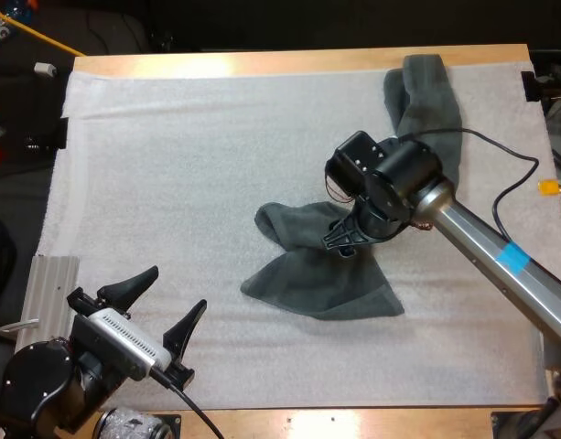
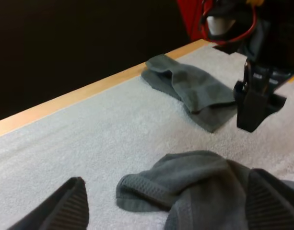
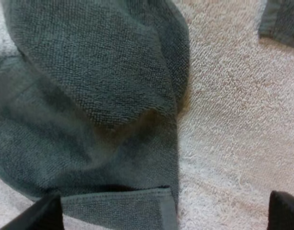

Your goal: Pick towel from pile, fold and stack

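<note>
right hand (image 1: 342,240) hangs with fingers spread, gripping nothing, over the crumpled towel (image 1: 326,279) mid mat (image 1: 170,165), likely lining up a pinch. left hand (image 1: 178,289) sits near left, fingers apart and clear. second towel (image 1: 426,91) lies far right.

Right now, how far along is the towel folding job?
Nothing looks done yet. The far towel lies rumpled at the far right edge of the mat, and the crumpled towel sits mid-mat, unfolded. In hand: the right gripper is low over the crumpled towel, open and not gripping it. The left gripper is open at the mat's near left. Left to do: grasp, fold, stack.
</note>
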You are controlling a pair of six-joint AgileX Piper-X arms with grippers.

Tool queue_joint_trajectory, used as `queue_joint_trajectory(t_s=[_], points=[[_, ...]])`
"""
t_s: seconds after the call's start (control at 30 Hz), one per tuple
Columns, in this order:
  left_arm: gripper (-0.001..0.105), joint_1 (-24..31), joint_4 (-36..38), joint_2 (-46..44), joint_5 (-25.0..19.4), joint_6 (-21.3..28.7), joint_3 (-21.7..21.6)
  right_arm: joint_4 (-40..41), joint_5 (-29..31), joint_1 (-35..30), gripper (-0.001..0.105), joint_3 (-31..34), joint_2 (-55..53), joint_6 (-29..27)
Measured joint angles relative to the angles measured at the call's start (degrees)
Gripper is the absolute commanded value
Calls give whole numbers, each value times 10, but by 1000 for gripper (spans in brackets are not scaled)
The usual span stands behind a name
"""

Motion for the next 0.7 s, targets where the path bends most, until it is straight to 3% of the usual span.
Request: queue_joint_trajectory(t_s=[0.27,0.57,0.7], points=[[66,0,41,17,1,13,0,0,0,0,79,16,-27,12],[66,0,46,29,1,14,0,-63,-1,0,79,171,-93,37],[66,0,46,29,1,15,0,-135,-44,-11,79,250,-117,52]])
